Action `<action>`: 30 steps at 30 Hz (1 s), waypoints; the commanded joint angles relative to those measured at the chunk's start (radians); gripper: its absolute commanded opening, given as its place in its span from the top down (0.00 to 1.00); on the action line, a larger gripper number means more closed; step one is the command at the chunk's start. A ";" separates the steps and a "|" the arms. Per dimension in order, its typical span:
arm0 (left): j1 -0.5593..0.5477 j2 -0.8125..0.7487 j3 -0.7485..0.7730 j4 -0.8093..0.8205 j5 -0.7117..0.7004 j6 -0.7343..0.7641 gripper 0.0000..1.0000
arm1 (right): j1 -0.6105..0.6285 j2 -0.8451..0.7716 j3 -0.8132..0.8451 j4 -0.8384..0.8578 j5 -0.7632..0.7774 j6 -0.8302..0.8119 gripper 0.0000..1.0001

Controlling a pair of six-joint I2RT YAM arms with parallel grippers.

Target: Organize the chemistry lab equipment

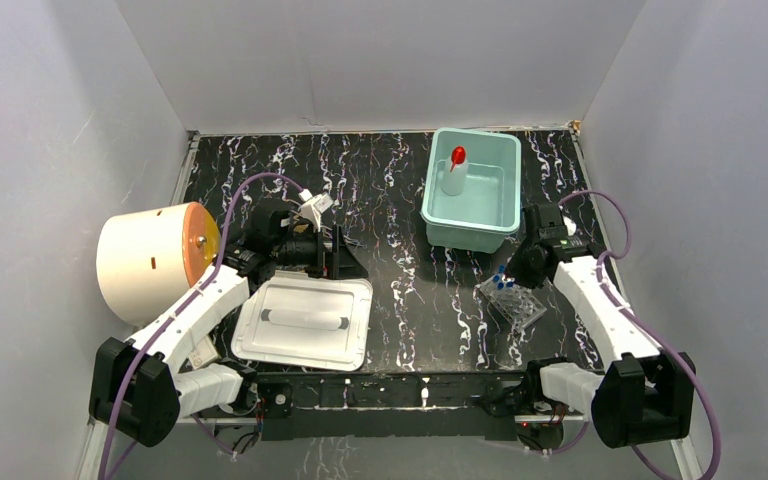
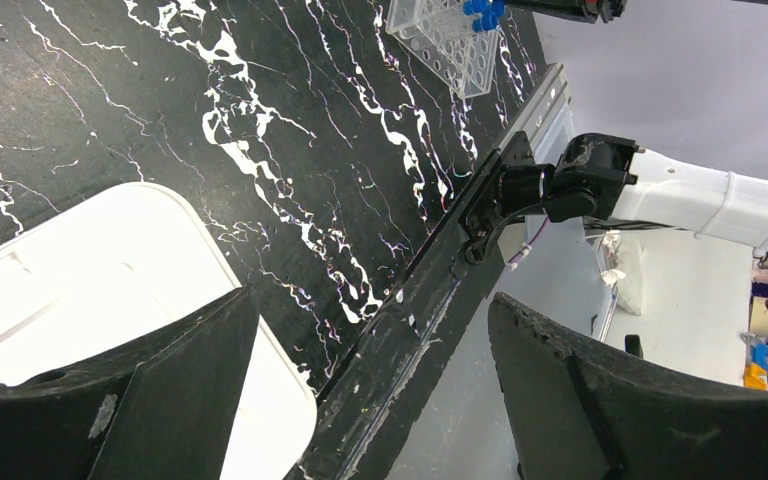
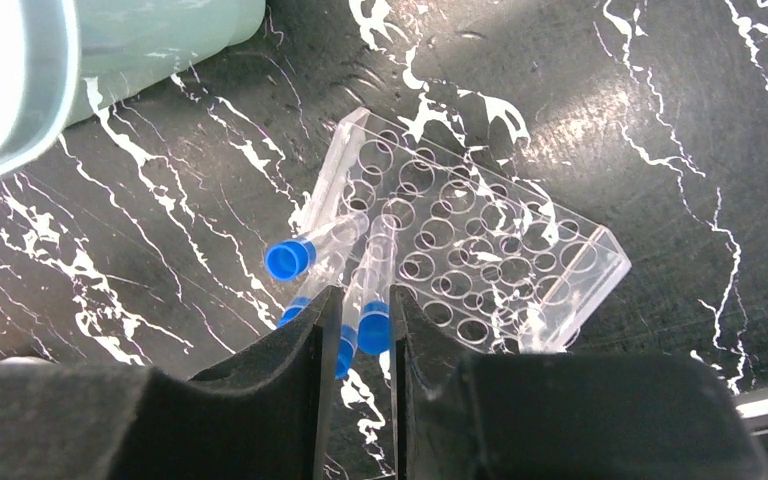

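My right gripper [image 3: 357, 330] is part open above a blue-capped clear tube [image 3: 372, 290] that leans on the near edge of the clear tube rack [image 3: 480, 260]. Another blue-capped tube [image 3: 310, 250] lies tilted beside it, and more blue caps show under the left finger. The rack [image 1: 516, 306] sits tilted on the table at the right, under my right gripper [image 1: 520, 265]. The white squeeze bottle with a red cap [image 1: 455, 168] stands in the teal bin [image 1: 500, 215]. My left gripper [image 1: 345, 255] is open and empty above the white tray [image 1: 305, 320]. Amber tubing and a metal tool are not in view.
The large cream cylinder with an orange face [image 1: 150, 260] lies at the left edge. A small white cable mount [image 1: 312, 205] sits behind the left gripper. The left wrist view shows the tray's corner [image 2: 110, 270], the table's front rail [image 2: 460, 270] and the rack [image 2: 445, 40] far off.
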 commanded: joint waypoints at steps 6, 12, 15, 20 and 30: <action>-0.003 -0.006 0.003 0.002 0.018 0.009 0.16 | -0.002 -0.104 0.051 -0.077 0.037 -0.010 0.61; -0.004 -0.014 -0.006 0.002 0.015 0.009 0.16 | -0.002 -0.158 0.033 -0.139 -0.003 -0.013 0.79; -0.003 -0.015 -0.012 0.004 0.015 0.007 0.16 | -0.003 -0.183 0.013 -0.171 -0.022 -0.009 0.82; -0.003 -0.015 -0.017 0.013 0.017 0.000 0.16 | -0.002 -0.180 -0.026 -0.164 -0.032 -0.012 0.80; -0.004 -0.015 -0.013 0.010 0.013 0.001 0.16 | -0.003 -0.071 -0.017 -0.038 -0.013 -0.045 0.80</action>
